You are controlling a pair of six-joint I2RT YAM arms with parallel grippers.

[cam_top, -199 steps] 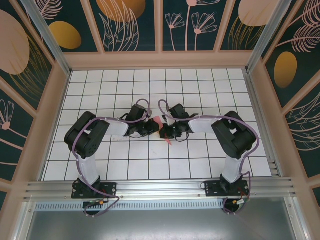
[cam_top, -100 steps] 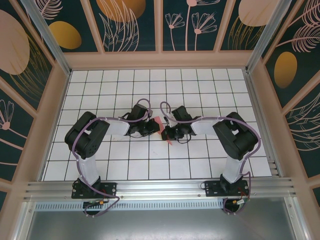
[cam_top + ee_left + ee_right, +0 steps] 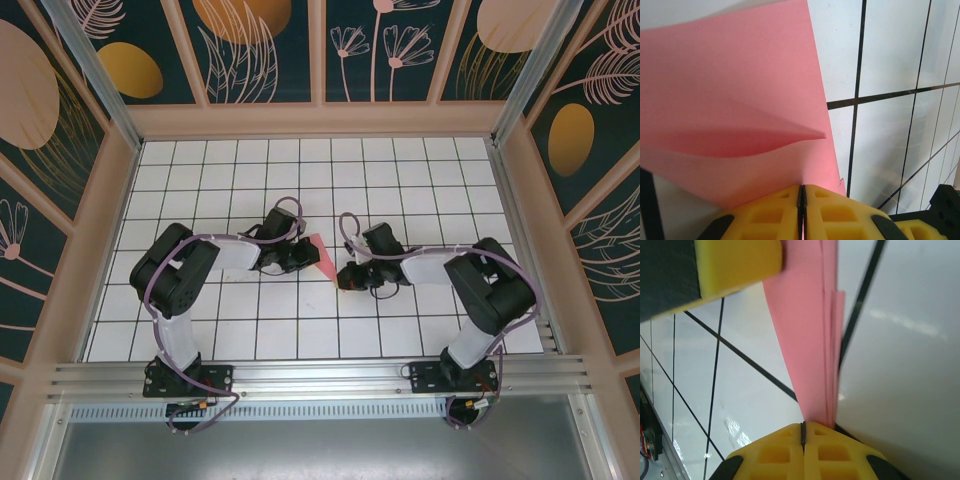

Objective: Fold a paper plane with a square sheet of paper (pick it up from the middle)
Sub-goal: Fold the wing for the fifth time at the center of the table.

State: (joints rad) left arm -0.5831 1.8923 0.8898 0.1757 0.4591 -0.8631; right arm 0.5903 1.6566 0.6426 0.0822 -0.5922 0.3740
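right wrist view reveals stacked layers in the paper (image 3: 807,340), pinched by left gripper (image 3: 801,200) and pressed by right gripper (image 3: 803,432).

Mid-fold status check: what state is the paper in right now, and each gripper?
pink paper: folded into layers, one flap bulging loose, spanning between the left gripper that pinches it and the right gripper that presses it.
left gripper: shut on the paper's edge.
right gripper: shut and empty, pressing along the paper's layered end.
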